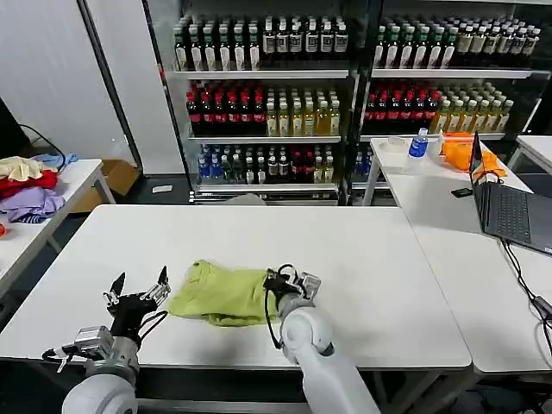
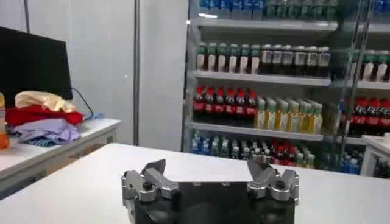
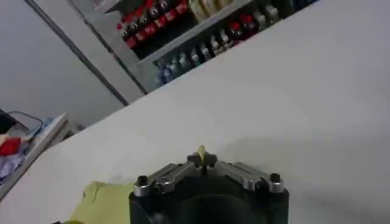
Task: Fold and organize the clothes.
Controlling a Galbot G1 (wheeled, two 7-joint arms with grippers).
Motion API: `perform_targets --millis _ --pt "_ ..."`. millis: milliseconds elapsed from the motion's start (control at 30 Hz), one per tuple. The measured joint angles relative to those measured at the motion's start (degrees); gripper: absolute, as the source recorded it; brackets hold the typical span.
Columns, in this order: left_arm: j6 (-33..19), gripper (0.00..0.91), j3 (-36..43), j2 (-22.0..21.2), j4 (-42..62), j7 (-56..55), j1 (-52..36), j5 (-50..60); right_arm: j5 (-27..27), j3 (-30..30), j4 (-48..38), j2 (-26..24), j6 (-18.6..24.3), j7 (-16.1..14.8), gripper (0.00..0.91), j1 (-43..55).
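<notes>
Head view: a white table (image 1: pixel 362 259) stands before a wall of drink coolers. A lime-green T-shirt (image 1: pixel 220 293) lies folded near the table's front edge, at about seven o'clock from the table's centre. The right gripper (image 1: pixel 278 280) sits at the shirt's three o'clock edge, fingers pressed together and pinching the fabric; the right wrist view shows a sliver of green cloth caught between the closed fingertips (image 3: pixel 202 156). The left gripper (image 1: pixel 138 289) hovers just beside the shirt at its nine o'clock side, fingers spread wide and holding nothing. The left wrist view shows the two open fingers (image 2: pixel 152 176) above bare tabletop. A side table at far ten o'clock carries a pile of garments (image 1: pixel 26 185).
</notes>
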Motion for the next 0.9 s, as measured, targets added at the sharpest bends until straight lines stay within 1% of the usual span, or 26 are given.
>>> perform_targets --millis 100,300,467,667,700,733,767,800,900 --pt "0.16 0.907 0.06 -0.07 -0.09 0.02 0.08 -0.37 -1.61 0.19 -1.09 0.00 -1.39 -1.40 0.000 1.80" --pt "0.75 0.907 0.80 -0.59 -0.02 0.10 -0.42 -0.56 -6.41 0.77 -3.27 -0.29 -3.29 -5.49 0.000 4.46" --pt "1.58 0.907 1.55 -1.03 -0.02 0.12 -1.16 -0.58 -11.39 1.49 -3.77 -5.76 -4.13 -8.87 0.000 5.11" --pt "1.86 0.907 2.18 -1.37 0.32 0.17 -1.49 -0.47 -15.93 2.85 -4.34 -12.08 -4.28 -11.86 0.000 5.01" --pt "1.88 0.907 2.25 -1.46 0.33 0.17 -1.48 -0.42 -16.64 3.14 -4.54 -12.87 -4.16 -12.13 0.111 5.04" --pt "1.89 0.907 2.37 -1.55 0.33 0.18 -1.47 -0.31 -17.22 3.38 -4.77 -13.43 -4.00 -12.36 0.312 5.11" --pt "1.90 0.907 2.56 -1.69 0.35 0.20 -1.45 -0.22 -17.74 3.56 -4.95 -13.93 -3.82 -12.62 0.534 5.18" --pt "1.91 0.907 2.68 -1.79 0.39 0.21 -1.47 -0.16 -18.37 3.71 -5.24 -14.37 -3.56 -12.87 0.907 5.32" --pt "1.97 0.907 3.12 -2.17 0.43 0.22 -1.69 0.12 -19.82 3.93 -5.82 -15.44 -2.76 -13.61 0.907 5.62"
